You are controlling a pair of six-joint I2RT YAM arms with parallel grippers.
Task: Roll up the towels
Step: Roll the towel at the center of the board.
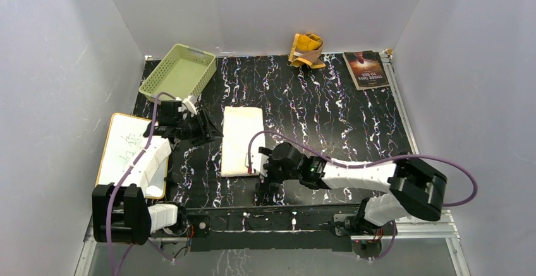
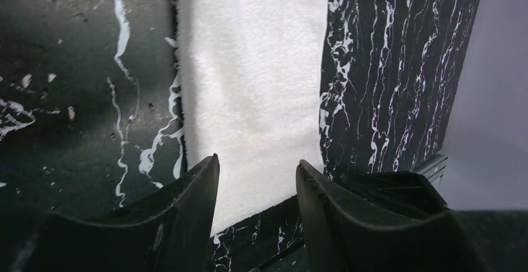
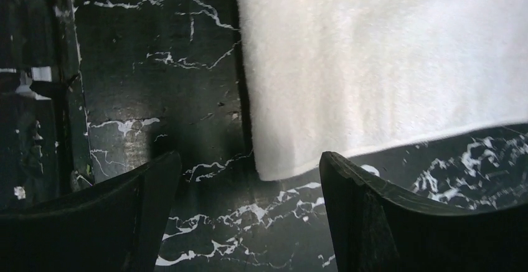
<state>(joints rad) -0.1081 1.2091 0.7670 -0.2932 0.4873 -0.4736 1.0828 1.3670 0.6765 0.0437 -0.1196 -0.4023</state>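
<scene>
Left gripper (image 1: 203,128): sits at the left edge of the white towel (image 1: 242,140), jaws apart, empty. White towel: lies flat on the table (image 1: 328,118). Right gripper (image 1: 258,167): at its near right corner, jaws wide apart, empty. Yellow towel (image 1: 307,50): lies crumpled by the far wall.

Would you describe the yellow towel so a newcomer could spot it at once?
Find the far edge of the black marbled table, by the back wall. Just left of the dark book lies the yellow towel: crumpled, mustard and tan, unlike the flat white towel mid-table.
</scene>
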